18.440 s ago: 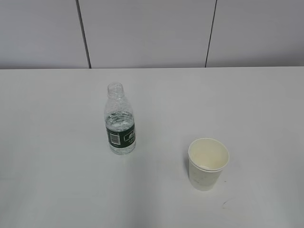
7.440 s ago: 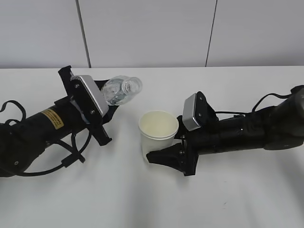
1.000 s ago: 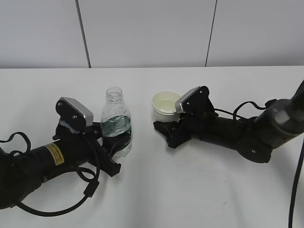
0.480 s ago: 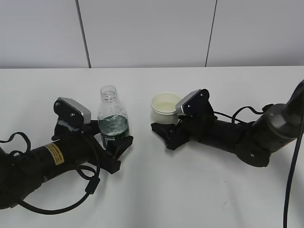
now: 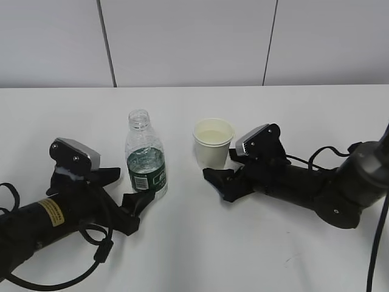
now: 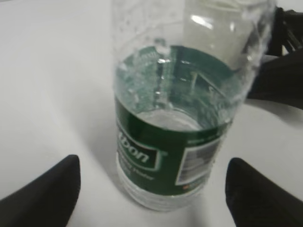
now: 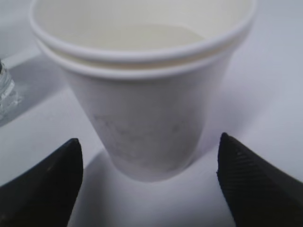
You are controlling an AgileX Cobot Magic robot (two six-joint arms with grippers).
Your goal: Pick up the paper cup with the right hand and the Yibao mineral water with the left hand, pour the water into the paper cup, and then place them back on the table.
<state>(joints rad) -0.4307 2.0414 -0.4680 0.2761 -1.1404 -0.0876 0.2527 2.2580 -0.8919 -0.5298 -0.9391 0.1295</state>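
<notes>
The Yibao mineral water [image 5: 146,159] stands upright and uncapped on the table [image 5: 194,249], left of the paper cup [image 5: 214,143]. The cup stands upright with some water inside. My left gripper [image 5: 126,187] is open, just in front of the bottle and not touching it. In the left wrist view the bottle [image 6: 173,123] stands beyond the spread fingers [image 6: 45,196] of that gripper [image 6: 151,163]. My right gripper [image 5: 222,170] is open, right of and in front of the cup. In the right wrist view the cup [image 7: 142,104] stands free of the wide-open gripper [image 7: 147,156].
A small dark scuff [image 5: 289,260] marks the table at the front right. A grey panelled wall [image 5: 194,42] runs behind the table's far edge. Black cables trail from both arms on the tabletop.
Both grippers have opened and drawn back toward the front. The bottle and the cup are let go and stand on the table.
</notes>
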